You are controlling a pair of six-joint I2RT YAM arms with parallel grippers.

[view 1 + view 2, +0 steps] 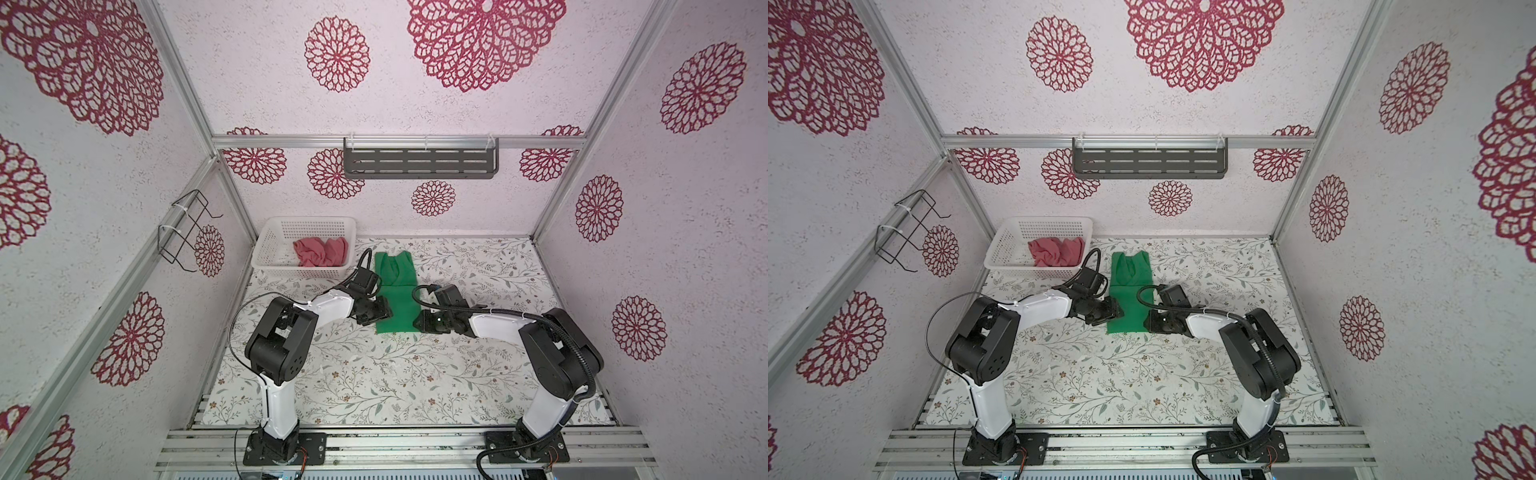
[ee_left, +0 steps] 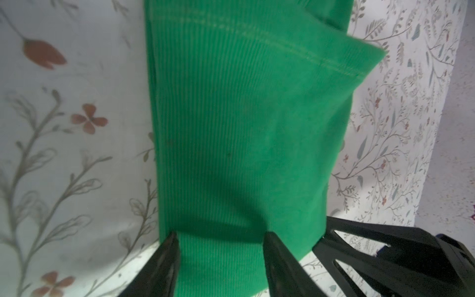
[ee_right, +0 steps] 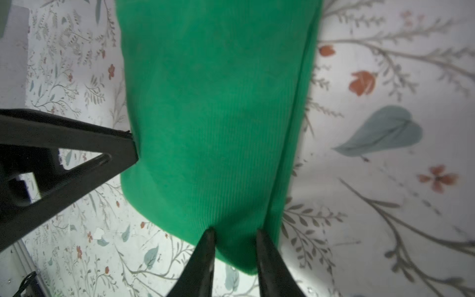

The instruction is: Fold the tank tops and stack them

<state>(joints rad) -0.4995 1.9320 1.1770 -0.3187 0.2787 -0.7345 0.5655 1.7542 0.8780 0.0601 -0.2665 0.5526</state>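
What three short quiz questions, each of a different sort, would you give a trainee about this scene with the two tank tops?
1. True or false: the rose-red tank top is already folded.
2. Choose: the green tank top is A) lifted in the air, B) lying on the table, folded narrow, C) rolled into a ball.
3. Short answer: the left gripper and the right gripper stand at which end of the green top, the strap end or the opposite end?
Key: 1 false, it lies crumpled in the white basket; 2 B; 3 the opposite end.
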